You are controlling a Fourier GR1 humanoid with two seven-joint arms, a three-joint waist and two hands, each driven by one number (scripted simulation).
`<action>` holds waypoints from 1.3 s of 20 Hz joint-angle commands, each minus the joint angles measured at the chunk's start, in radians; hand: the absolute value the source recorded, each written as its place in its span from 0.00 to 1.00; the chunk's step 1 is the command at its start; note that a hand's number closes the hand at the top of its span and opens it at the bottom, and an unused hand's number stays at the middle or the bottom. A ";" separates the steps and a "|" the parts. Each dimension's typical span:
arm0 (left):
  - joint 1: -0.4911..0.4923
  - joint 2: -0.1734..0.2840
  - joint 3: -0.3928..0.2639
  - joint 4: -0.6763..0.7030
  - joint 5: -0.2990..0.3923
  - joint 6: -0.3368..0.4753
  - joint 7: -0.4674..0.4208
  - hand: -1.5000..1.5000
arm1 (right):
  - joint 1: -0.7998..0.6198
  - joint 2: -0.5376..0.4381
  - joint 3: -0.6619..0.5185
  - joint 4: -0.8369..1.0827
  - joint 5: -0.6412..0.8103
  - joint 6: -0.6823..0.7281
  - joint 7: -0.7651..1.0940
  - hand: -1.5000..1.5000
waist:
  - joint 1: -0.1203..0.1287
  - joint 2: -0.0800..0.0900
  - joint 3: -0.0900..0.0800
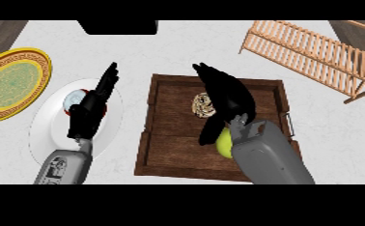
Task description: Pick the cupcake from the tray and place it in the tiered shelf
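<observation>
The cupcake (204, 105), pale with a swirled top, sits in the dark wooden tray (165, 148) near its middle. My right hand (227, 97) hovers over the tray just right of the cupcake, fingers straight and pointing away, thumb hanging toward the cupcake's near side; it holds nothing. A yellow-green round fruit (224, 144) lies in the tray, partly hidden under my right wrist. The tiered shelf (306, 53), light wooden slats, stands at the back right. My left hand (89, 109) rests open over a white plate, fingers up.
A white plate (50, 123) with a small red-rimmed object (76, 98) lies at the left under my left hand. A gold-rimmed green plate (18, 82) sits at the far left edge. A black object (118, 26) stands at the back.
</observation>
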State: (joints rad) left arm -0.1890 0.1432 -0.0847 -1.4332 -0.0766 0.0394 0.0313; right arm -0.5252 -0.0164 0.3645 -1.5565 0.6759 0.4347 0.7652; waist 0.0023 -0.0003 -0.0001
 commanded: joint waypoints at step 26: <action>0.061 -0.067 0.006 -0.096 -0.079 -0.024 0.028 0.50 | 0.014 0.016 0.033 0.194 0.066 -0.087 -0.106 0.00 | 0.003 -0.001 0.000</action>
State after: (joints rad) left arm -0.1873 0.0830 -0.0527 -1.4377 -0.1376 0.0105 0.0300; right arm -0.5265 -0.0016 0.3488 -1.3029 0.7675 0.3338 0.5877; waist 0.0029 0.0000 0.0000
